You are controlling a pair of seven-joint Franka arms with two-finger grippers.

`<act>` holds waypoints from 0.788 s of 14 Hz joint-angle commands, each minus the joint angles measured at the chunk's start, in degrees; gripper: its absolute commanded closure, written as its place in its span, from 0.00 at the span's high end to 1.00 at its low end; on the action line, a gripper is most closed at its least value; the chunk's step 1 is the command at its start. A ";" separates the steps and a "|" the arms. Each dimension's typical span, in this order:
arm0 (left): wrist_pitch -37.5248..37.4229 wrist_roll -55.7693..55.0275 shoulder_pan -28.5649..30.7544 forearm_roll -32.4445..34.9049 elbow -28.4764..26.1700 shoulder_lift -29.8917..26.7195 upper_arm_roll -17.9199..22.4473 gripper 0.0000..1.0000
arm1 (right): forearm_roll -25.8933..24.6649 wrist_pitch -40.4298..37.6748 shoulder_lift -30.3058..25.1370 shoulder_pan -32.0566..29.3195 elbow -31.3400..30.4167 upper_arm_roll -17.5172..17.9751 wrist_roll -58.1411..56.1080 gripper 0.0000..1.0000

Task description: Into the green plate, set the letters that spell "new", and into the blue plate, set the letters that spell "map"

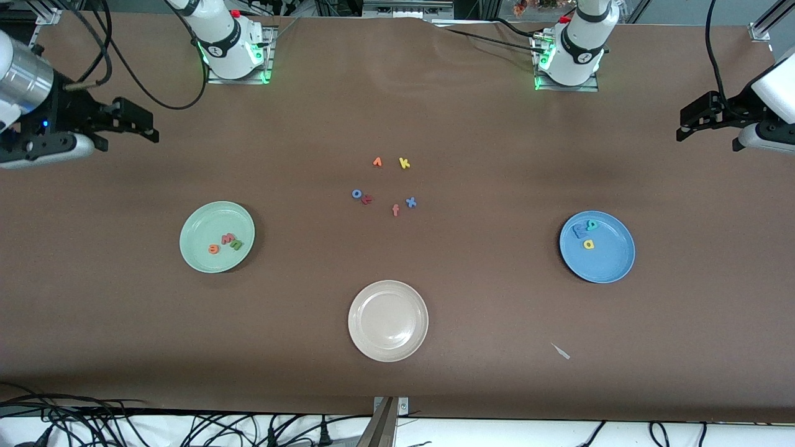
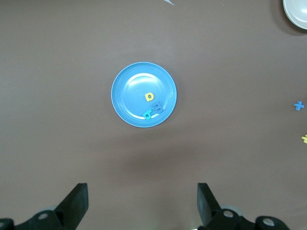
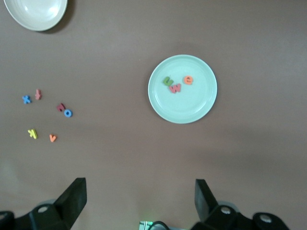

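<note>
The green plate [image 1: 199, 230] lies toward the right arm's end of the table. In it are an orange "e" [image 1: 213, 249], a red "w" [image 1: 229, 238] and a green "n" [image 1: 236, 244]. The blue plate [image 1: 612, 261] lies toward the left arm's end and holds a blue "m" [image 1: 581, 231], a teal "p" [image 1: 592, 225] and a yellow "a" [image 1: 588, 244]. My right gripper [image 1: 149, 127] hangs open and empty over its end of the table, well clear of the green plate [image 3: 187, 103]. My left gripper [image 1: 681, 129] hangs open and empty over its end, clear of the blue plate [image 2: 132, 91].
A beige-white plate [image 1: 388, 321] sits near the front camera, mid-table. Loose letters lie in the middle: orange "v" [image 1: 377, 162], yellow "k" [image 1: 404, 163], blue "o" [image 1: 356, 194], salmon "f" [image 1: 395, 210], blue "x" [image 1: 410, 202]. A small white scrap [image 1: 561, 351] lies near the front edge.
</note>
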 commanded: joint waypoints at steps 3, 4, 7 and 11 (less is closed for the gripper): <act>-0.28 1.82 0.30 -1.38 0.56 0.02 0.03 1.00 | -3.06 1.05 -1.05 -0.67 -1.51 1.17 0.45 1.00; -0.28 1.83 0.30 -1.12 0.56 -0.06 0.03 1.00 | -3.51 0.97 -0.96 -0.58 -1.51 1.17 0.53 1.00; -0.71 1.91 0.30 -0.77 0.56 -0.24 0.03 1.00 | -4.12 1.14 -0.87 -0.67 -1.24 1.17 0.44 1.00; -0.89 2.00 0.30 -0.68 0.56 -0.42 -0.14 1.00 | -5.27 1.58 -0.35 -1.20 0.69 0.83 0.62 1.00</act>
